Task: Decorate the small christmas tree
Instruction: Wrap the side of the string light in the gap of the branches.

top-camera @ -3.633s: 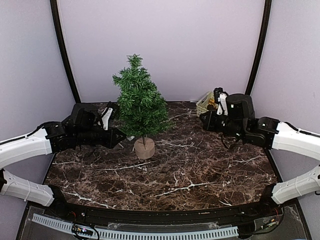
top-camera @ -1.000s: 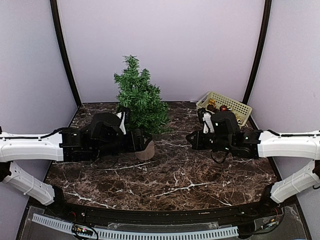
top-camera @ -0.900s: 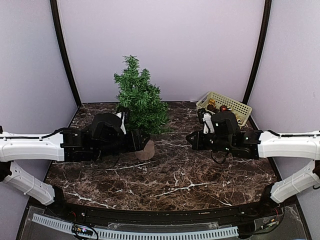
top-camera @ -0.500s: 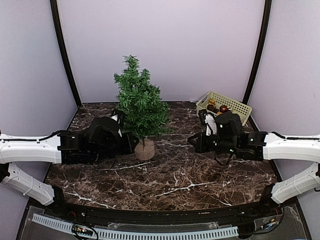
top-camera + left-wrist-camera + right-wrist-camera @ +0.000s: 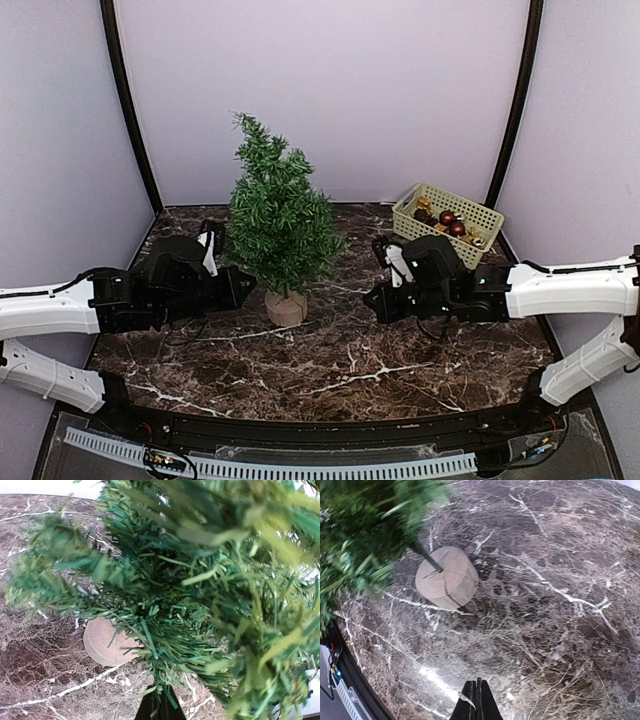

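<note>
The small christmas tree [image 5: 278, 225] stands mid-table on its round pale wooden base [image 5: 287, 307], its top leaning left. My left gripper [image 5: 243, 284] sits low at the tree's left side. In the left wrist view the left gripper [image 5: 161, 706] is shut on a lower branch of the tree [image 5: 200, 580], with needles caught between the fingers and the base [image 5: 105, 642] beyond. My right gripper [image 5: 372, 299] hovers right of the base. In the right wrist view it [image 5: 478, 696] is shut, a thin pale sliver at its tip, facing the base [image 5: 447, 577] and tree [image 5: 360, 535].
A pale woven basket [image 5: 485, 213] holding several small red and gold ornaments [image 5: 447, 218] sits at the back right corner. Lilac walls and black poles enclose the dark marble table [image 5: 400, 350] on three sides.
My left gripper closed on a lower branch and drew back leftward. The tree shifted slightly left and now leans. My right gripper drifted a little left and nearer.
</note>
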